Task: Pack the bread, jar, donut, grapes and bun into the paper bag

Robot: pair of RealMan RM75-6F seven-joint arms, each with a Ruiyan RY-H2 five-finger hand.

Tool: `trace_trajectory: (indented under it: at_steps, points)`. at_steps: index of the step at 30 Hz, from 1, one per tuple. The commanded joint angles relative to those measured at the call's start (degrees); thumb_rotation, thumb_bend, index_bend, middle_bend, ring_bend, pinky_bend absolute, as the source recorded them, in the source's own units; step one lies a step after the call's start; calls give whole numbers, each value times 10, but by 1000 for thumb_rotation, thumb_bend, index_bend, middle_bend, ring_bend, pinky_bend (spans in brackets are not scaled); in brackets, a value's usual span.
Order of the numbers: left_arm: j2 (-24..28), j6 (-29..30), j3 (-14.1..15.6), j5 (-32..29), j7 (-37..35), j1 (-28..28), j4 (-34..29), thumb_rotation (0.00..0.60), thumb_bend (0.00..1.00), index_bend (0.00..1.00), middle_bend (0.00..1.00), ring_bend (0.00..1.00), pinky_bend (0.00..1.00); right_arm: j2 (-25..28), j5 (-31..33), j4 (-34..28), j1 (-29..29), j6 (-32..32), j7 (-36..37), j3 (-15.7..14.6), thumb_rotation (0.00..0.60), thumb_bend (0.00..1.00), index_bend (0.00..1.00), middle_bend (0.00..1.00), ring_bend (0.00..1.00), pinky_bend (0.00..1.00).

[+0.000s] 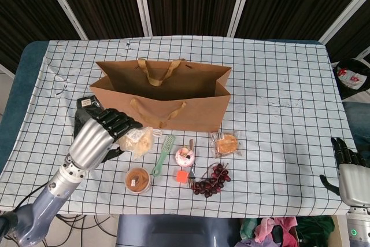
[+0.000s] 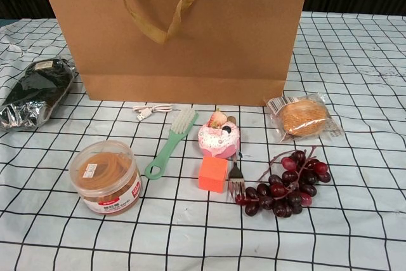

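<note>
Head view: left hand [image 1: 98, 137] holds bread [image 1: 139, 141].

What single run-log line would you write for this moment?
phase: carrying | left hand: holds bread, raised | right hand: idle, open | paper bag: open | jar, grapes: on table

The paper bag [image 1: 165, 101] is standing at the centre of the table [image 1: 277, 67]. Below it, in a row from left to right, are lying the jar [image 1: 138, 179], the brush [image 1: 162, 154], the donut [image 1: 185, 155], the grapes [image 1: 211, 180] and the bun [image 1: 226, 143]. The left hand [image 1: 98, 137] is holding the bread [image 1: 139, 141] at the bag's lower left.
</note>
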Motion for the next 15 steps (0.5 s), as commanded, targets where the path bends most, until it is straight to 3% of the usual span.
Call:
trace_trajectory:
  at_steps: [1,8,15]
  points:
    - [-21,-23,-70,-39,4,-55,18,600,317,362,458,374,401,-4,2,3,2,-4,-3,-1,600,152,0,63,191,202]
    - [-51,-96,-150,-162,31,-130,72,600,315,361,451,374,401,-11,9,10,5,-14,-12,-1,600,152,0,62,191,202]
    - [-65,-159,-163,-257,62,-175,109,600,313,356,450,374,400,-17,13,13,7,-18,-20,-2,600,153,0,62,191,202]
